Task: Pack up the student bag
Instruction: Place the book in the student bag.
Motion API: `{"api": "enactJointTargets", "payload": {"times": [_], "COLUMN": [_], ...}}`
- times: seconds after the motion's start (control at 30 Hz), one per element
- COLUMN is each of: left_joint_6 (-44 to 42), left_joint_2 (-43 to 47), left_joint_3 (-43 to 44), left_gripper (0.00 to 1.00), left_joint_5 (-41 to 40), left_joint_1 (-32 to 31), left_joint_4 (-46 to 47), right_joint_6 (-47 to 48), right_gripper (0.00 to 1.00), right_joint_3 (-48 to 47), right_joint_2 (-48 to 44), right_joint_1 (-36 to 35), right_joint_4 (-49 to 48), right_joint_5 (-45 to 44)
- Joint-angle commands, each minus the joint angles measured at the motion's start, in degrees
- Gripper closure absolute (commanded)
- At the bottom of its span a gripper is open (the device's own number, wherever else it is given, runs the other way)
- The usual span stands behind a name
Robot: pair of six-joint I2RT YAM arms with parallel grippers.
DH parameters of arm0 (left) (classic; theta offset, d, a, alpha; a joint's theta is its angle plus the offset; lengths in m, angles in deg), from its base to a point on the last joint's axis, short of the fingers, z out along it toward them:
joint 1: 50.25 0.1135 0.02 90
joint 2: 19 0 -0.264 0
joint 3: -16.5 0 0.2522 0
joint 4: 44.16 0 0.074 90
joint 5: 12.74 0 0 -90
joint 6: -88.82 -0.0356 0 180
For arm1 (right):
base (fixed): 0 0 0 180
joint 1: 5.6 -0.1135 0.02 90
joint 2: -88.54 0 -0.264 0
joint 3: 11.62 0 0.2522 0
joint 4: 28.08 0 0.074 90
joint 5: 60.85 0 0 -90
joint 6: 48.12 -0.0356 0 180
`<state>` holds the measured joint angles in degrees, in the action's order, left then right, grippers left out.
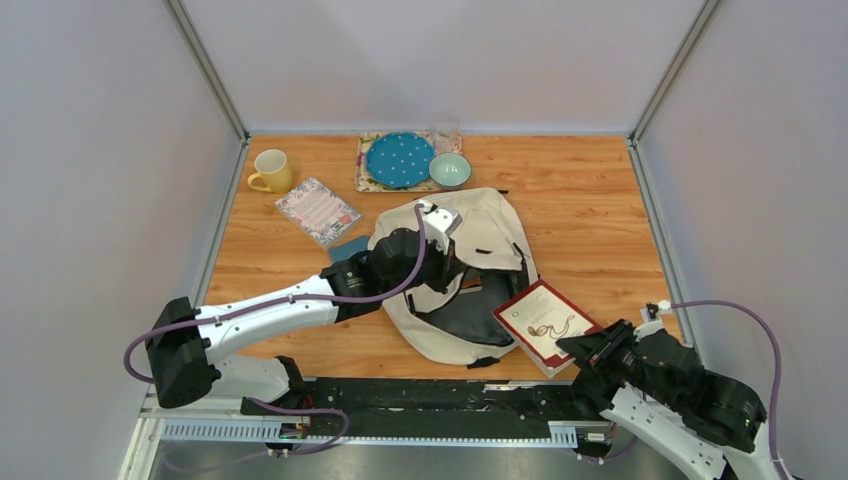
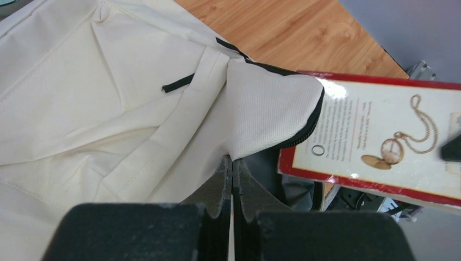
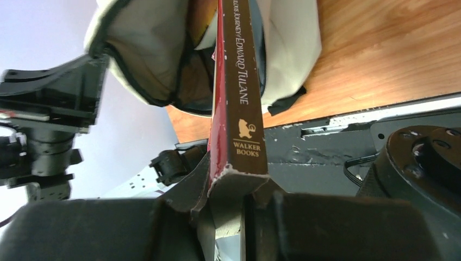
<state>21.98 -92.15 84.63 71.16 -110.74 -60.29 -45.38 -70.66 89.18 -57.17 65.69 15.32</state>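
While L gripper [image 2: 232, 162] pinches the student bag's [image 2: 108, 109] flap, its mouth gapes. R gripper [image 3: 234, 184] clamps the Edward Tulane book [image 3: 243, 92], near-right table [image 1: 600, 180] edge.

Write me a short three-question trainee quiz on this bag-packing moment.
1. True or false: the left hand is shut on a flap of the bag.
2. What does the right hand hold? A mug, B book, C glass.
3. Fill in: the bowl sits just right of the blue ____.
Key: 1 true. 2 B. 3 plate.
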Motion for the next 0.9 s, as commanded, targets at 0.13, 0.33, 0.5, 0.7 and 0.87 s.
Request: {"api": "enactJointTargets", "payload": {"times": [0.13,0.33,0.5,0.7,0.87], "left_joint_6": [0.6,-0.1,-0.1,0.4,-0.2], "left_joint_2": [3.0,3.7,4.2,4.2,5.0], "left_joint_3": [1.4,1.1,0.7,1.3,1.8], "left_gripper": [1.00,1.00,1.00,1.00,1.00], "left_joint_5": [5.8,9.4,10.0,12.3,12.3], "left_joint_1": [0.1,0.1,0.1,0.1,0.1], "left_joint_4": [8.8,8.3,8.5,10.0,9.9], "right_joint_6": [-2.9,-1.5,0.5,-2.1,-2.1], "right_gripper": [1.00,1.00,1.00,1.00,1.00], "right_joint_3": [13.8,15.9,14.8,20.1,20.6], "right_joint_2": [-2.6,2.2,6.6,11.0,12.6], "right_joint_1": [-0.1,-0.1,-0.1,-0.1,-0.1], "right_joint_4": [-21.2,-38.2,-41.6,-49.1,-50.0], "right_joint_5": [7.5,6.5,6.5,9.0,7.1]}}
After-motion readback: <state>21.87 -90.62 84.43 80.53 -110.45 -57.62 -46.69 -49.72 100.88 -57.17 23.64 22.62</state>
